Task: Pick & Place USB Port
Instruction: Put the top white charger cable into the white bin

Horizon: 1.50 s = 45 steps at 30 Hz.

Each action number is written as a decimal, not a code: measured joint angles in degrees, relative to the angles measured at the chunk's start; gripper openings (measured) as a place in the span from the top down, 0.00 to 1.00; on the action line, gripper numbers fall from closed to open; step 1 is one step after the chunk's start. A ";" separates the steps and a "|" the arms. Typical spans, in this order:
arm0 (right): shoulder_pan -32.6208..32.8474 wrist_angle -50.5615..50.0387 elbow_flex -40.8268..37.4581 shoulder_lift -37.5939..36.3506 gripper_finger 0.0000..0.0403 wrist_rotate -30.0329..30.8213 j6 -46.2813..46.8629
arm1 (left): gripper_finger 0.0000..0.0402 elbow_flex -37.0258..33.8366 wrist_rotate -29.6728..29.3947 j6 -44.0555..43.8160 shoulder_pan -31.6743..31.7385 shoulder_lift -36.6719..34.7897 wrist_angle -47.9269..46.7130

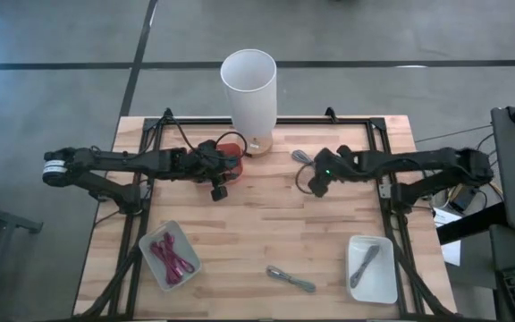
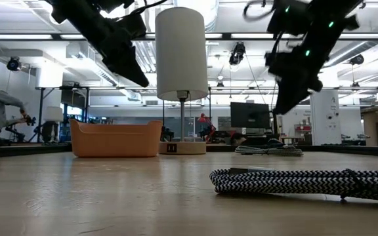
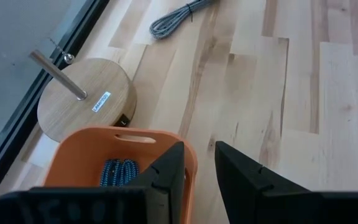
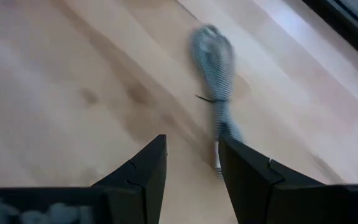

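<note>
A grey braided USB cable [image 1: 302, 157] lies flat on the table's far side, right of the lamp; it shows blurred in the right wrist view [image 4: 216, 74]. My right gripper [image 1: 316, 185] hangs open above the wood just on its near side [image 4: 191, 162], touching nothing. A second grey cable [image 1: 291, 279] lies near the table's near edge [image 2: 307, 182]. My left gripper [image 1: 219, 188] is open and empty, raised over the near rim of the orange bin [image 3: 120, 155], which has a blue cable [image 3: 118, 171] in it.
A lamp with a white shade [image 1: 249, 85] stands on a round wooden base [image 3: 86, 102] beside the orange bin. A white tray with pink cables [image 1: 170, 255] sits near left, and a white tray with a grey cable [image 1: 371, 268] near right. Bare wood lies between the arms.
</note>
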 joint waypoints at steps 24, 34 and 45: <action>-9.15 1.24 2.49 22.32 0.82 -3.75 -1.43 | 0.76 0.00 0.02 0.02 0.00 0.00 -0.02; -8.17 0.93 2.43 14.35 0.95 -10.92 -2.19 | 0.76 0.00 0.02 0.02 0.00 0.00 -0.08; 7.22 -6.50 2.47 -6.59 0.95 -16.90 15.32 | 0.76 0.00 0.02 0.00 0.00 0.00 -0.09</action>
